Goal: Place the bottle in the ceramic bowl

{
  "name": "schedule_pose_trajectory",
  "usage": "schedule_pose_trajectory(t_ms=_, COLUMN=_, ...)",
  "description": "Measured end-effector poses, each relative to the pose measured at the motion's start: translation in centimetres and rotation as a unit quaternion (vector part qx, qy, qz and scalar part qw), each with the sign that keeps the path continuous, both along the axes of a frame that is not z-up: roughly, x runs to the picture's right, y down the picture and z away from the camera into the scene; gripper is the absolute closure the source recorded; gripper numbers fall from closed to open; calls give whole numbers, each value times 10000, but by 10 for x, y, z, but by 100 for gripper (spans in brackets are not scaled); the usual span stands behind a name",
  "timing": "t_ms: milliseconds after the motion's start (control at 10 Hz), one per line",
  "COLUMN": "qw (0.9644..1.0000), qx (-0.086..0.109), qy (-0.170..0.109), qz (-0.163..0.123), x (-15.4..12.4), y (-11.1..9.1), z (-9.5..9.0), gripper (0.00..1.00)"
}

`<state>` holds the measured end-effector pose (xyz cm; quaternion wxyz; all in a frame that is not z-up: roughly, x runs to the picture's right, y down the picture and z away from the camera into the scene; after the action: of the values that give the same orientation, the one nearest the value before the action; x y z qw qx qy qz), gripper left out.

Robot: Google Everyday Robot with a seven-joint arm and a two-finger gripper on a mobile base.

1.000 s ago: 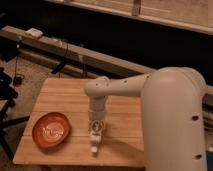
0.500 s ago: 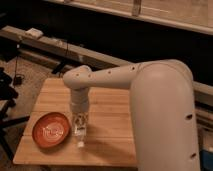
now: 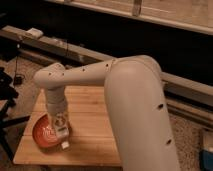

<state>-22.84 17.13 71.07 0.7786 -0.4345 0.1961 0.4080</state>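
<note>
Because the gripper (image 3: 61, 124) hangs clamped on the bottle (image 3: 64, 140) right above the ceramic bowl's (image 3: 43, 135) right rim — not its centre — a release here could tip the bottle off that rim, outside the bowl onto the table (image 3: 92, 117).

Gripper (image 3: 62, 131) over ceramic bowl (image 3: 42, 135) (bottle (image 3: 64, 142) held), wooden table (image 3: 92, 132)

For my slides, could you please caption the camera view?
Gripper holds slim whitish plastic bottle over rim of shallow orange-red ceramic bowl on wooden table.
</note>
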Motion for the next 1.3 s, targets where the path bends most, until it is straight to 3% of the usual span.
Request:
schedule_pose_trajectory(t_ms=200, qw=9989, qx=42, qy=-427, qz=-207, x=-19, y=2, z=5, gripper=90)
schedule_pose_trajectory(t_ms=800, qw=9945, qx=128, qy=-1012, qz=-252, x=-51, y=8, z=28, gripper=26)
schedule_pose_trajectory(t_ms=900, qw=9938, qx=161, qy=-1075, qz=-256, x=-57, y=7, z=30, gripper=21)
schedule_pose_trajectory(t_ms=1300, qw=9928, qx=215, qy=-1156, qz=-216, x=-61, y=5, z=28, gripper=20)
